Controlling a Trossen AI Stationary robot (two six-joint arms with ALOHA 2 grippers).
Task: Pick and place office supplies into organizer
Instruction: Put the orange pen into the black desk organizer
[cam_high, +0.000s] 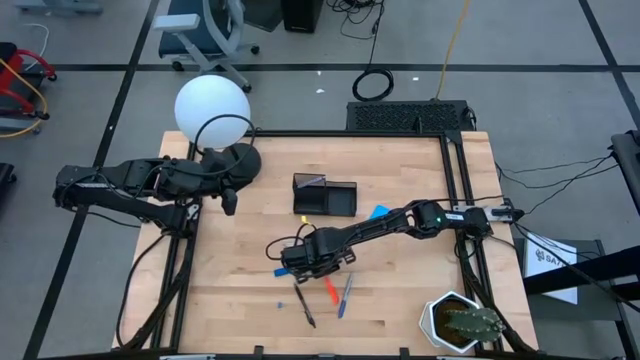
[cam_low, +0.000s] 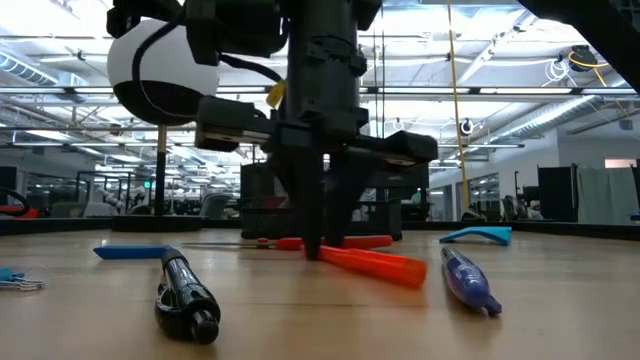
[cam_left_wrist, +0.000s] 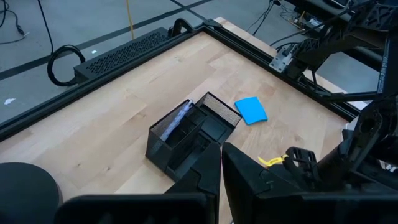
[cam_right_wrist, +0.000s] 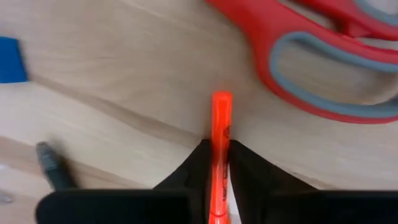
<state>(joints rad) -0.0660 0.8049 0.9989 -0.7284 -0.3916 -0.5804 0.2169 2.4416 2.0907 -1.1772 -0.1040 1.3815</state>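
My right gripper points down at the middle of the table, shut on an orange pen. Red-handled scissors lie just beyond it. A blue pen and a black pen lie flat on the wood nearer the front edge. The black organizer stands farther back, with a bright blue pad flat on the table at its right. My left gripper hangs shut above the table's left side, by the lamp base, touching nothing. My right gripper pinches the orange pen's barrel between its two fingers, one on each long side. A short length of pen sticks out past them. The fingers come from above, pointing down. In the low view the pen still lies along the table.
A lamp with a white globe and a round black base stands at the far left. A potted cactus sits at the near right corner. A small blue piece lies left of the pens.
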